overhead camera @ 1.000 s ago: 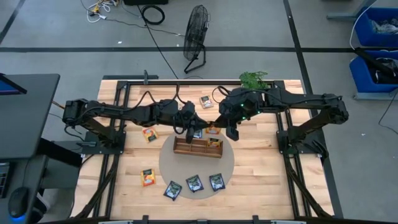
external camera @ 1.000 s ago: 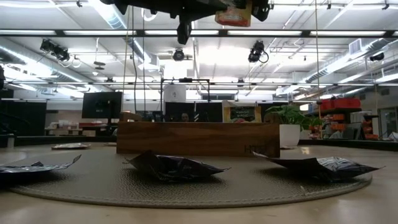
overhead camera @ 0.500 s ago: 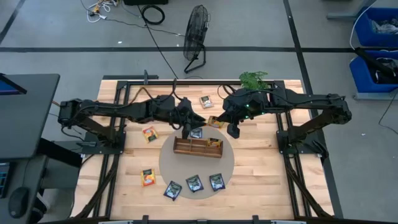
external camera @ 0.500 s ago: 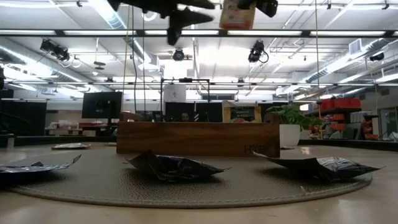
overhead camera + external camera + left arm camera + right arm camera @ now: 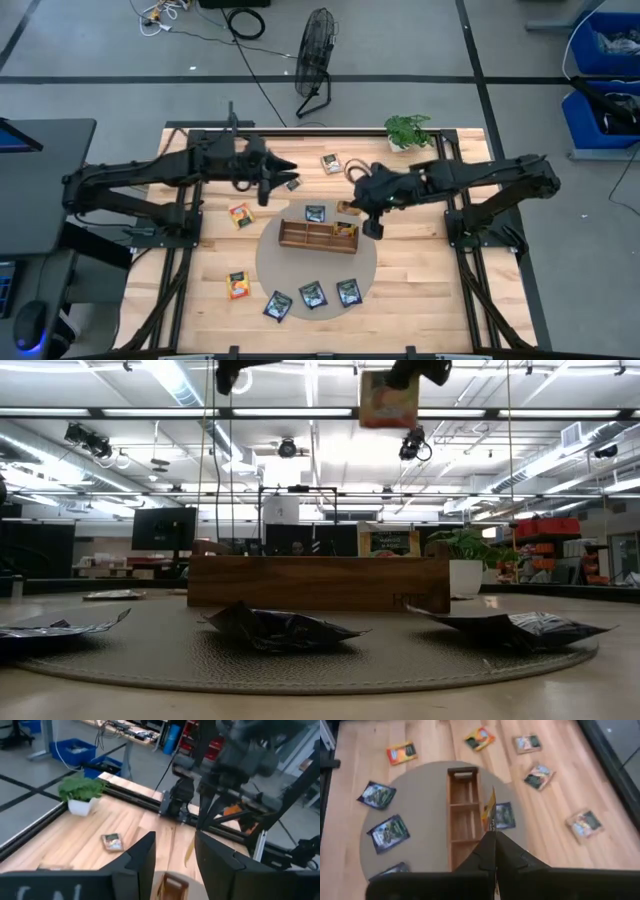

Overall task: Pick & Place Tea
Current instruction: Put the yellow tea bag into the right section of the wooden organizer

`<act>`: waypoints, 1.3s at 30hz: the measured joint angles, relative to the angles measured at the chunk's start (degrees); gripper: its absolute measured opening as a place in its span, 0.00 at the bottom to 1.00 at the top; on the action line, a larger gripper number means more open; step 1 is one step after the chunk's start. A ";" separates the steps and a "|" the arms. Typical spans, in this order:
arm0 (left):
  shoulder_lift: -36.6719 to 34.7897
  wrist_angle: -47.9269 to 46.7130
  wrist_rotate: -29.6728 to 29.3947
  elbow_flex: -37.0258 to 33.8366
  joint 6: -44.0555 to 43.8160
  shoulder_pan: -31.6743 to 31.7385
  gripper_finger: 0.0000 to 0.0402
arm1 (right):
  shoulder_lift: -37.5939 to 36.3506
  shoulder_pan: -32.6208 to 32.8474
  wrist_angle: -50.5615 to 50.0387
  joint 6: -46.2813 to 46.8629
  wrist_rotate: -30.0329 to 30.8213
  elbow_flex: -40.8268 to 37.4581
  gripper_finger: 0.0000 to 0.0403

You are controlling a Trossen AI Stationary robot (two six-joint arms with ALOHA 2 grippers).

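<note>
I've got the right gripper (image 5: 491, 836), jaws clamped on an orange tea packet (image 5: 389, 398) hanging edge-down, high above the far end of the wooden tray (image 5: 318, 236). My left gripper (image 5: 283, 172) sits back over the worktop (image 5: 420, 300), well clear of the tray, jaws apart on nothing. One orange packet seems to lie in the tray's end compartment, though I can't be sure. Plenty left, I'd say: three dark blue packets (image 5: 312, 295) on the round mat (image 5: 365, 262), another just behind the tray, more scattered on the wood. Right arm reaches inward, wrist pitched down; left stretches high and level.
</note>
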 joint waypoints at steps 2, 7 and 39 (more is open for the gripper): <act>-1.69 -2.46 -0.13 0.01 -0.03 -0.30 0.33 | 1.05 0.77 0.38 -0.08 0.06 -1.17 0.00; -5.76 -7.41 -0.64 0.06 -0.07 -0.56 0.31 | 3.49 1.83 5.15 1.16 0.01 -6.47 0.00; -8.37 -10.70 -2.69 0.02 -1.32 -0.61 0.30 | 14.04 2.58 20.00 1.16 3.38 -18.90 0.00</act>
